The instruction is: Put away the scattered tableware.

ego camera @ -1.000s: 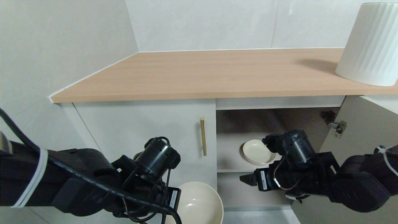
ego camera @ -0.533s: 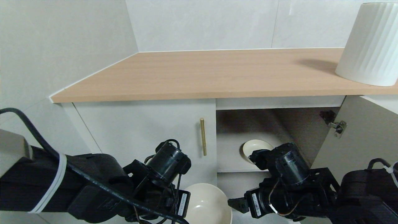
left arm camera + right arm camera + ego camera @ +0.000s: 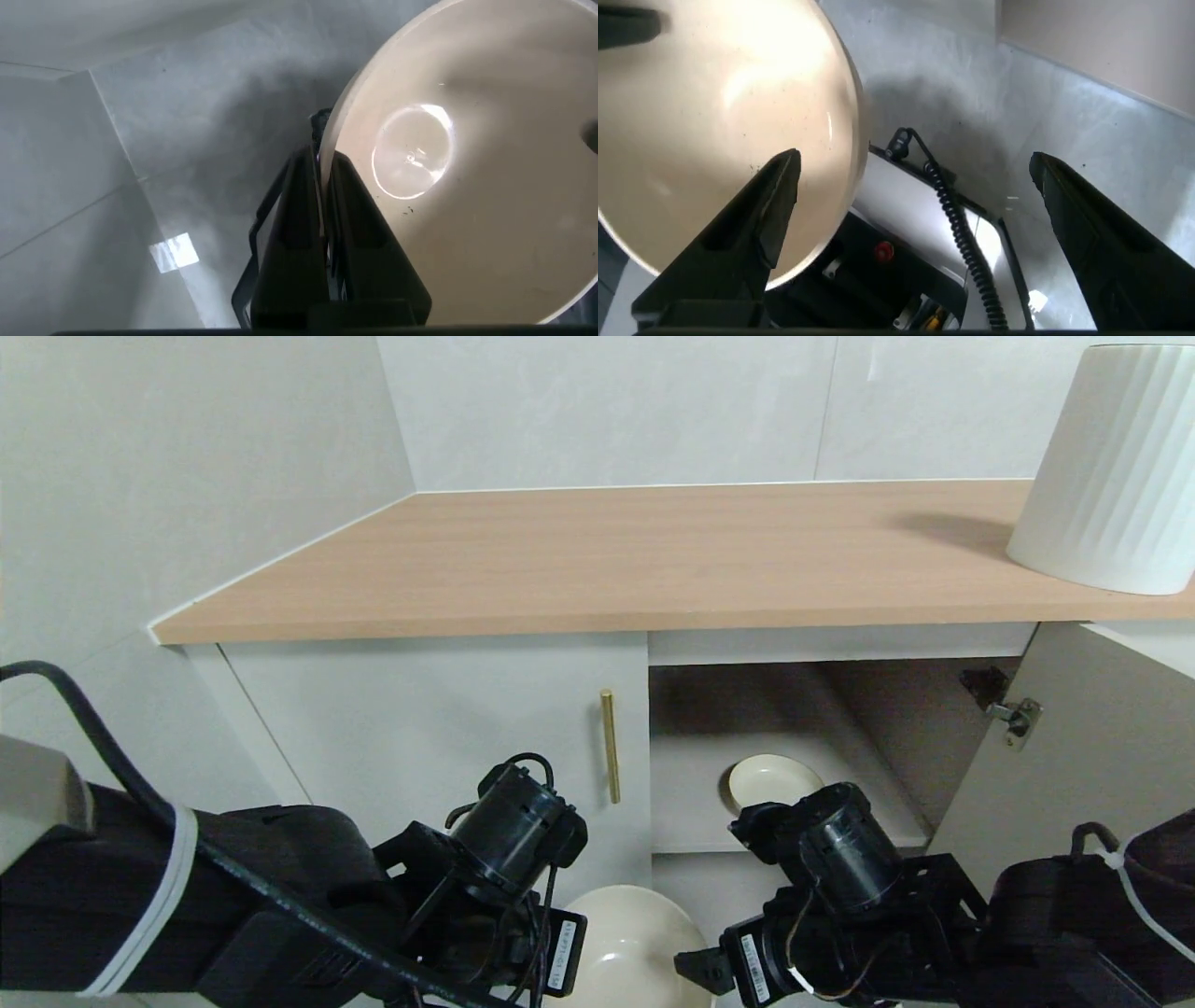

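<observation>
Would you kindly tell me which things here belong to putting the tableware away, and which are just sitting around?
Job in hand:
cream bowl, clamped at its rim in the left end effector
small cream dish inside the open cabinet
right end effector, open

Lying about:
white ribbed container on the wooden countertop
brass handle on the closed door

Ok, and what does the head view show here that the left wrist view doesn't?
Head view adds: the wooden countertop with a white ribbed container on it, the brass handle of the closed cabinet door, and a small cream dish on the shelf behind the open door. Left wrist view adds: a close look at the left end effector pinched shut on the rim of the cream bowl, with grey floor tiles below. Shared: that bowl in the left end effector.
</observation>
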You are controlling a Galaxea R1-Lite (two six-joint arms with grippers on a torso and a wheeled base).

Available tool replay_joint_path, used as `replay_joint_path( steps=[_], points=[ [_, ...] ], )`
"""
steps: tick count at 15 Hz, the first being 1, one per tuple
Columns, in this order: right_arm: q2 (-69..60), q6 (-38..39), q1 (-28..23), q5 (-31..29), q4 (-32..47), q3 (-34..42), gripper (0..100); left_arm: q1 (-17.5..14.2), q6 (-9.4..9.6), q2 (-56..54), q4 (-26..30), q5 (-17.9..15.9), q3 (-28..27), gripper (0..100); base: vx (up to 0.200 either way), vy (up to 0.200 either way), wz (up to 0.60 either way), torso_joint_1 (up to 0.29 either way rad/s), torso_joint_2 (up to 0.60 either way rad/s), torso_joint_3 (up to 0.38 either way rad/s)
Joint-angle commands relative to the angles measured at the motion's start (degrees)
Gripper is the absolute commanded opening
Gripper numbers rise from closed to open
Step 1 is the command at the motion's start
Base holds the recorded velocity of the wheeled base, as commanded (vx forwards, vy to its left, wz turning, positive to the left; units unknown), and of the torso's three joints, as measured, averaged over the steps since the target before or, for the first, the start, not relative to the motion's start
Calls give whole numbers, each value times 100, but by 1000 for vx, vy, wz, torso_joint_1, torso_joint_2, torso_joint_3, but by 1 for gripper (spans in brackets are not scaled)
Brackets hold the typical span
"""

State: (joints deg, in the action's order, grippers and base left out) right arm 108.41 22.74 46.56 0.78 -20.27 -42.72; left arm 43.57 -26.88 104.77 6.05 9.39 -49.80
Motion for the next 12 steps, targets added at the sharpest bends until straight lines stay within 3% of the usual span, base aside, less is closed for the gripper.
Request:
replay_joint_path(
  steps=[1,12],
  points=[
    [66,3,3,1,-38,-9,0,29,-1,-26,2,2,-4,0,0,0,0,0,0,0],
    [93,-15,11,10,-73,26,0,55,-10,-79,2,46,-4,0,0,0,0,0,0,0]
  ],
)
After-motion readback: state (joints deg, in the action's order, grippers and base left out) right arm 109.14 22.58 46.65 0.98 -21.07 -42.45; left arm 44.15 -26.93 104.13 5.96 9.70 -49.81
